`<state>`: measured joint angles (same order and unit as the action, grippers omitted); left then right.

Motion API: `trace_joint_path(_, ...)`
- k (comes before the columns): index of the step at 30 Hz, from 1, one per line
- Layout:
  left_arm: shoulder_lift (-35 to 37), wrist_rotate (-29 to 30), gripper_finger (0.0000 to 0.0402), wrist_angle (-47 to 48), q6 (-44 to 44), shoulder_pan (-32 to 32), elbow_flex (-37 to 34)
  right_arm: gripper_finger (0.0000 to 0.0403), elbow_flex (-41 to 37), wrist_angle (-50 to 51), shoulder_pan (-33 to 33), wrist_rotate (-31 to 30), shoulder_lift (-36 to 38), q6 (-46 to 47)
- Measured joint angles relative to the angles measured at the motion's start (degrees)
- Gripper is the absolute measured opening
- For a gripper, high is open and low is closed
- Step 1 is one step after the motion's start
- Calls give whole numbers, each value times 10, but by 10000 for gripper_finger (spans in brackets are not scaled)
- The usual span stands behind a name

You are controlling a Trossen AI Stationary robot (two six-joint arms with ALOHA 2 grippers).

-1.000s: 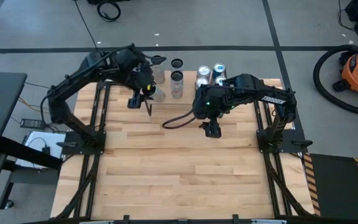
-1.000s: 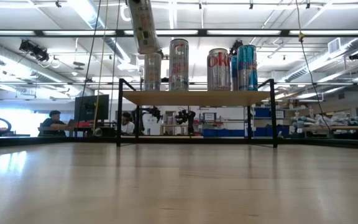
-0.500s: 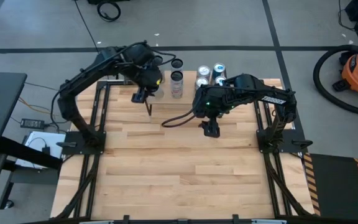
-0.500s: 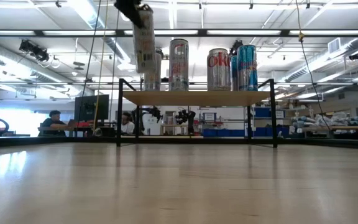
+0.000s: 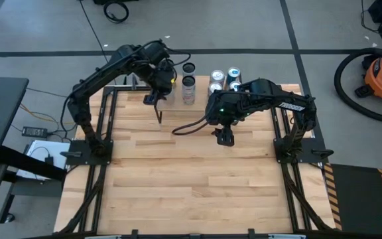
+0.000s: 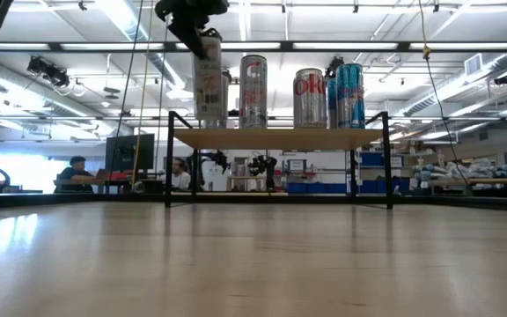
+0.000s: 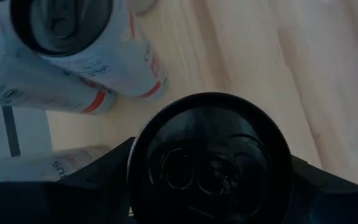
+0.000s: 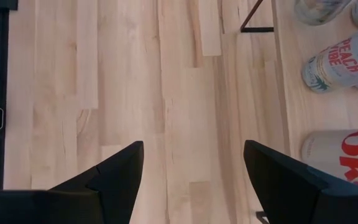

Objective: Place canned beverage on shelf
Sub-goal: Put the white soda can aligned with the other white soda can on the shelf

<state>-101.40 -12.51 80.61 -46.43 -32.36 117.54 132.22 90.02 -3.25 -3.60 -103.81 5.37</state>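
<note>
At the left end of the shelf [image 6: 280, 138], a tall white can [image 6: 206, 84] is held upright from above by the left pincer [image 6: 194, 19], its base just over the plank and apparently not yet resting on it. In the left wrist view the dark fingers are seen closed around the can's top, so the grip is on the can itself. The main risk is judged to be a knock against the neighbours: a second white can [image 6: 224, 99] is partly hidden right behind the held one, and a silver can [image 6: 253, 92] stands just beside it, so any sideways drift on the way down could tip either. Little plank is left between the held can and the shelf's left edge, and a release too far left could let the can topple off onto the worktop [image 5: 191, 179]. A release before the base is flat could also make so tall a can wobble. Farther right, a red and silver can [image 6: 309, 98] and a blue can [image 6: 349, 95] stand on the shelf, with a gap about a can wide between the silver can and the red and silver one. Open room is also found above the cans and over the bare worktop in front, where the right pincer [image 5: 225, 138] hangs open and empty, well apart from the shelf.
</note>
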Motion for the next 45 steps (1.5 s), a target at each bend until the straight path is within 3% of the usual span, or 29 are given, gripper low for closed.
trace_joint_path(18, -5, -68, 275, 8, -37, -35, 0, 285, 0, 0, -2, -29, 0, 40)
trace_joint_path(38, -37, -61, 275, 3, -12, -51, -1, 285, 0, 0, -24, -28, 0, 35)
trace_joint_path(45, -36, -30, 284, -8, -6, -51, 0, 285, 0, -1, -23, -28, 0, 35)
